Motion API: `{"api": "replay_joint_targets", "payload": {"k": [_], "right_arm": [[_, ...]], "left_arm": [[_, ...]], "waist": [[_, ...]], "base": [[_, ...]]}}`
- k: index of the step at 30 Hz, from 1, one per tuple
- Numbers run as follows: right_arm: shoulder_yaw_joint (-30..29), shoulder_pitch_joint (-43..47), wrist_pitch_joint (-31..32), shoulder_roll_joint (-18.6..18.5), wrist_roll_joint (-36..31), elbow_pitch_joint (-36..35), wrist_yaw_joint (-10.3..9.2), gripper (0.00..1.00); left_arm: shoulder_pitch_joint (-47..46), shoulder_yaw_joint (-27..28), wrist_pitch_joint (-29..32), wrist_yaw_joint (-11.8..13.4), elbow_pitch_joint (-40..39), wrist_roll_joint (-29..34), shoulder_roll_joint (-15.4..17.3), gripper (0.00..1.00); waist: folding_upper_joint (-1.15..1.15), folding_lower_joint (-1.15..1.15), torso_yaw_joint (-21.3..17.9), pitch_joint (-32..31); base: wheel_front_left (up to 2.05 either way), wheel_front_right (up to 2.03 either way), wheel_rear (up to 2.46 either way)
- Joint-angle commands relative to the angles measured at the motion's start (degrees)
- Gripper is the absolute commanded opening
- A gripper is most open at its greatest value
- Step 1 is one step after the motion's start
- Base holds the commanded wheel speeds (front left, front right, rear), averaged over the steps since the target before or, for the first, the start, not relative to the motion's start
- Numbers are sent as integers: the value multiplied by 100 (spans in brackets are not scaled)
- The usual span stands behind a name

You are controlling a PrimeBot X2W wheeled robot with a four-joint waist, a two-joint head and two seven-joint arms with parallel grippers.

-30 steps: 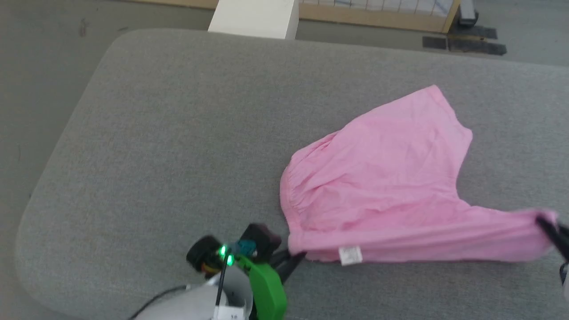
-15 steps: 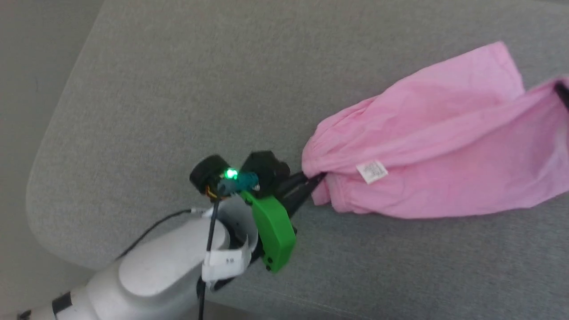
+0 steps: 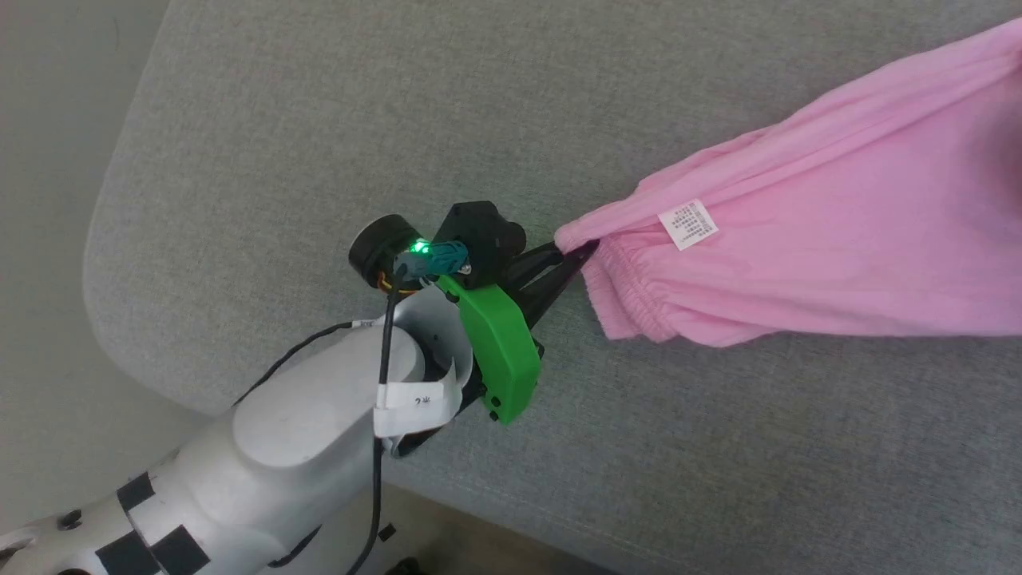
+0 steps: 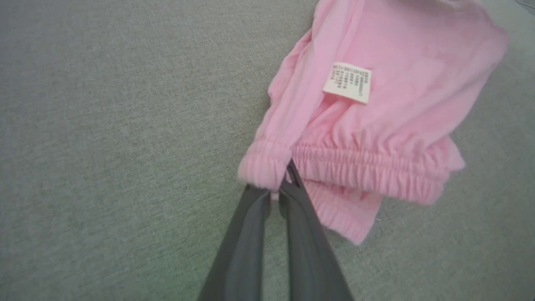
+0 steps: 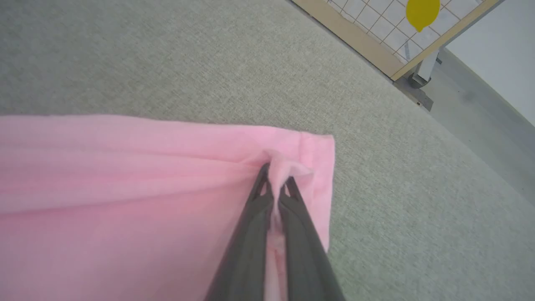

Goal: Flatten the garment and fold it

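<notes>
Garment [image 3: 838, 239]: light pink, thin, strung between both tools over the grey fabric-covered counter [image 3: 319, 120]. In the head view it runs from mid-frame up to the right edge. The lower fold sags toward the counter; cannot tell whether it touches.

Left tool [image 4: 281, 187]: jaws narrow, pinched on one corner of the gathered elastic band [image 4: 368, 171]. The tips nearly meet, with a sliver of cloth between them. In the left wrist view the band bunches in two layers just beside the fingers, on their right. The white label [image 4: 347, 82] lies flat on the cloth just past the band, near the gripped corner. Its print is too small to read.

Right tool [image 5: 276, 179]: jaws tight on a pleat of cloth near a straight hemmed edge. Folds fan out from the pinch across the cloth.

Surroundings:
- The left forearm [image 3: 303, 431], pale with black squares, comes in from the lower left over the counter's rounded corner.
- The wrist carries a green cover [image 3: 499, 351] with a lit green lamp near it and a white tag [image 3: 411, 399].
- A black cable [image 3: 376, 487] trails down the arm.
- The pale grey floor [image 3: 48, 160] lies to the left of the counter.
- In the right wrist view, a wooden-framed grid panel [image 5: 376, 25] stands on the floor beyond the counter's far edge, well apart from the garment. A yellow shape [image 5: 422, 12] sits against its grid.
</notes>
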Motion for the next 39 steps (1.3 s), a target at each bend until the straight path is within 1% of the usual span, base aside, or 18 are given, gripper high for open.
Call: {"api": "replay_joint_targets", "payload": {"k": [1, 7, 8, 9, 10, 11, 16, 20, 21, 25, 29, 32, 34, 37, 39], "right_arm": [[36, -176, -114, 6, -81, 125, -11, 0], [103, -442, -563, 112, -216, 611, -11, 0], [100, -454, -621, 144, -215, 690, -11, 7], [106, -456, -700, 191, -201, 779, -11, 100], [100, -455, -764, 225, -187, 851, -11, 100], [125, -441, -840, 257, -175, 934, -11, 100], [213, -306, -1338, 363, 8, 1154, -11, 100], [271, -52, -1834, 408, 268, 1196, -11, 100], [235, 238, -2253, 395, 475, 1116, -11, 100], [155, 771, -2776, 312, 747, 831, -11, 100], [-38, 1276, -3136, 242, 948, 551, -11, 100], [-239, 1702, -3299, 252, 1051, 361, -11, 100], [-353, 1957, -3361, 277, 1069, 258, -11, 100], [-539, 2282, -3400, 357, 1072, 156, -11, 100], [-701, 2452, -3392, 429, 1068, 134, -11, 100]], "left_arm": [[-110, 13, -49, -46, 88, -52, -41, 0], [-133, -11, -134, -110, 336, -53, -150, 0], [-128, -17, -144, -118, 372, -56, -158, 0], [-118, -26, -151, -126, 415, -59, -166, 0], [-112, -32, -171, -124, 447, -50, -170, 11], [-104, -42, -208, -108, 489, -18, -176, 100], [15, -43, -333, -35, 625, -23, -210, 100], [211, -3, -454, 58, 702, -92, -150, 100], [430, 107, -608, 204, 725, -198, -54, 100], [747, 390, -1012, 515, 712, -308, 97, 100], [1068, 786, -1312, 770, 634, -369, 201, 100], [1390, 1213, -1401, 964, 526, -190, 261, 100], [1639, 1673, -1408, 1088, 317, 155, 233, 100], [2163, 2361, -1410, 1230, -27, 899, 145, 100], [2532, 2791, -1411, 1281, -272, 1386, 19, 100]], "waist": [[0, -1, 148, 159], [0, -1, 139, 158], [0, -1, 127, 136], [0, -1, 108, 101], [0, -1, 93, 68], [0, -1, 73, 11], [0, -1, -44, -383], [0, -1, -160, -866], [0, -1, -247, -1238], [0, -1, -322, -1631], [0, -1, -351, -1854], [0, -1, -351, -1972], [0, -1, -333, -2016], [0, -1, -284, -2060], [0, -1, -226, -2074]], "base": [[0, 0, 0], [0, 0, 0], [0, 0, 0], [0, 0, 0], [0, 0, 0], [0, 0, 0], [0, 0, 0], [0, 0, 0], [0, 0, 0], [0, 0, 0], [0, 0, 0], [0, 0, 0], [0, 0, 0], [0, 0, 0], [0, 0, 0]]}}
